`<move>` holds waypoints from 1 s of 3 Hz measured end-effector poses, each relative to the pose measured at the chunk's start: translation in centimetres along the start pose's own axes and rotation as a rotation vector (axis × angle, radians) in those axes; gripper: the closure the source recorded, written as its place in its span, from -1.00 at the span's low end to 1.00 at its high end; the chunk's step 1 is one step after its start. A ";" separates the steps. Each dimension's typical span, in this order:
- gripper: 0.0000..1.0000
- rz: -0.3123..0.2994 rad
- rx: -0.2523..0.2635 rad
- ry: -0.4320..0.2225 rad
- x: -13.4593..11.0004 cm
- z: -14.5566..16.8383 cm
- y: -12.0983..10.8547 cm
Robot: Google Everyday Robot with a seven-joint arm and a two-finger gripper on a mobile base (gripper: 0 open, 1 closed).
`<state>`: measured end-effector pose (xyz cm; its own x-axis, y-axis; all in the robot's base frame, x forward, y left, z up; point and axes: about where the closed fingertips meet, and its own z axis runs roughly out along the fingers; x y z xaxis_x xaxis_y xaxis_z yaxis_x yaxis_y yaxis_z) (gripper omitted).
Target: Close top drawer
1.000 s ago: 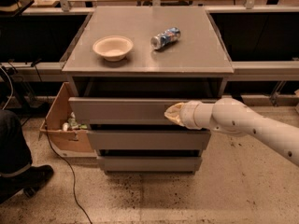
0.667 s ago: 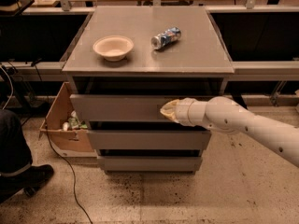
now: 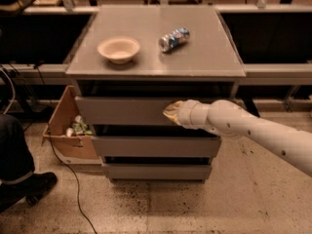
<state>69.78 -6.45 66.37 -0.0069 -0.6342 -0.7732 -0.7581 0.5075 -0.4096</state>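
The top drawer (image 3: 122, 110) is the uppermost of three grey drawers in the cabinet, with a plain flat front. Its front stands slightly forward of the cabinet frame, with a dark gap above it. My gripper (image 3: 171, 112) is at the end of the white arm that reaches in from the right. It is pressed against the drawer's front panel, right of centre.
A beige bowl (image 3: 118, 48) and a crushed can (image 3: 174, 38) lie on the cabinet top (image 3: 156, 67). An open cardboard box (image 3: 68, 130) with items stands at the cabinet's left. A person's leg and shoe (image 3: 19, 179) are at the lower left. A cable (image 3: 73, 189) runs over the floor.
My gripper and arm have moved left and inward against the drawer front. The top drawer has slid further into the cabinet.
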 end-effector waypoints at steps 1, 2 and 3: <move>1.00 0.010 0.022 -0.028 -0.9 1.3 -0.4; 1.00 0.010 0.022 -0.028 -0.9 1.0 -0.2; 1.00 0.034 -0.029 -0.030 -0.6 -0.2 0.7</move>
<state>69.14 -5.87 66.64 -0.0139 -0.5991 -0.8006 -0.7762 0.5113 -0.3691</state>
